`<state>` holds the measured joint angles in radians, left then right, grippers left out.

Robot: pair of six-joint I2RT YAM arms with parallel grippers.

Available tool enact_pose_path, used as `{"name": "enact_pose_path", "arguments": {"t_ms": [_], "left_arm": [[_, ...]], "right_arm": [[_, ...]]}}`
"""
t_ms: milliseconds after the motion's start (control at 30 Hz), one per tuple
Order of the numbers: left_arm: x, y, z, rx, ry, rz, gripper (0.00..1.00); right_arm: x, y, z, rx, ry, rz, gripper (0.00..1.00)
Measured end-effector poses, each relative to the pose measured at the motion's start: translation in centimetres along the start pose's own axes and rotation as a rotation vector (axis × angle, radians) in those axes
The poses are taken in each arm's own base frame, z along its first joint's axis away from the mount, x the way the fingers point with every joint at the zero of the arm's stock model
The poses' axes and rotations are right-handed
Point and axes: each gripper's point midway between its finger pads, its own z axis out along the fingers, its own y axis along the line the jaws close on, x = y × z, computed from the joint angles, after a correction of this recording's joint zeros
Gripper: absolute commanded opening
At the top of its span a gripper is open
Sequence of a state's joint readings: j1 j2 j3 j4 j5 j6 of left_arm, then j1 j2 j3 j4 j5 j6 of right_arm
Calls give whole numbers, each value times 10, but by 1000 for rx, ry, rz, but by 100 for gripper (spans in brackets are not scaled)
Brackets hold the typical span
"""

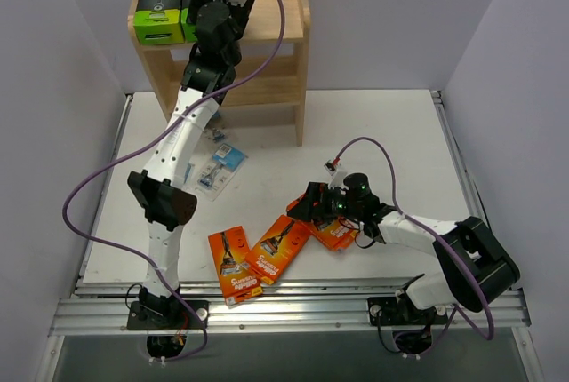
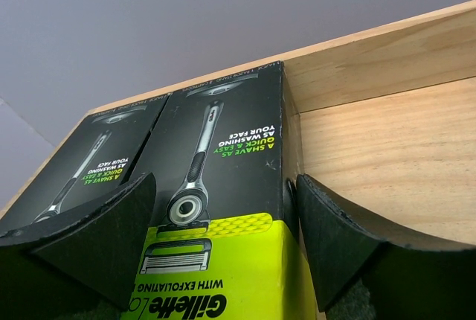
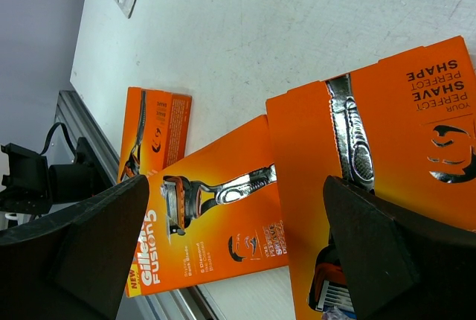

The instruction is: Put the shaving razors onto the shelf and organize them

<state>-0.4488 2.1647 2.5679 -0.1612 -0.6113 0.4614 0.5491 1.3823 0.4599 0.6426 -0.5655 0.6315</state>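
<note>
The light-wood shelf (image 1: 277,9) stands at the back. Two black-and-lime razor boxes lie side by side on its top tier, one on the left (image 1: 158,11) and one on the right (image 1: 189,4). My left gripper (image 1: 204,11) is at the right box (image 2: 223,171), with its jaws against both sides of the box's lime end (image 2: 225,186). Three orange razor boxes (image 1: 233,266) (image 1: 280,247) (image 1: 338,234) lie at the table's front. My right gripper (image 1: 311,204) hovers open and empty just above them (image 3: 238,186). Three clear blister packs (image 1: 218,160) lie mid-table.
The shelf's top board (image 2: 387,134) runs bare to the right of the held box, with a raised back rail. The lower tiers (image 1: 267,75) are partly hidden by my left arm. The table's metal front rail (image 1: 293,306) lies close to the orange boxes.
</note>
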Motion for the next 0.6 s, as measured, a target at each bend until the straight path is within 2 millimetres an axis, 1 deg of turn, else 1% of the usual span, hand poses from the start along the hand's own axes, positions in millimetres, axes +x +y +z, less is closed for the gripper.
{"name": "enact_pose_path", "arguments": {"t_ms": [300, 333, 367, 433, 467, 500, 600], "left_arm": [[0, 4, 1, 19, -6, -10, 88], [1, 3, 1, 21, -6, -10, 90], [0, 4, 1, 21, -7, -10, 94], [1, 6, 1, 19, -6, -14, 97], [0, 7, 1, 19, -6, -17, 100], [0, 8, 1, 20, -5, -20, 97], [1, 8, 1, 26, -4, -26, 94]], "right_arm": [[-1, 0, 1, -2, -3, 4, 100], [-1, 0, 1, -3, -3, 6, 100], [-1, 0, 2, -3, -4, 7, 100], [-1, 0, 2, -5, -6, 9, 100], [-2, 0, 2, -6, -7, 11, 100], [-2, 0, 3, -6, -8, 12, 100], [-2, 1, 3, -7, -9, 16, 100]]}}
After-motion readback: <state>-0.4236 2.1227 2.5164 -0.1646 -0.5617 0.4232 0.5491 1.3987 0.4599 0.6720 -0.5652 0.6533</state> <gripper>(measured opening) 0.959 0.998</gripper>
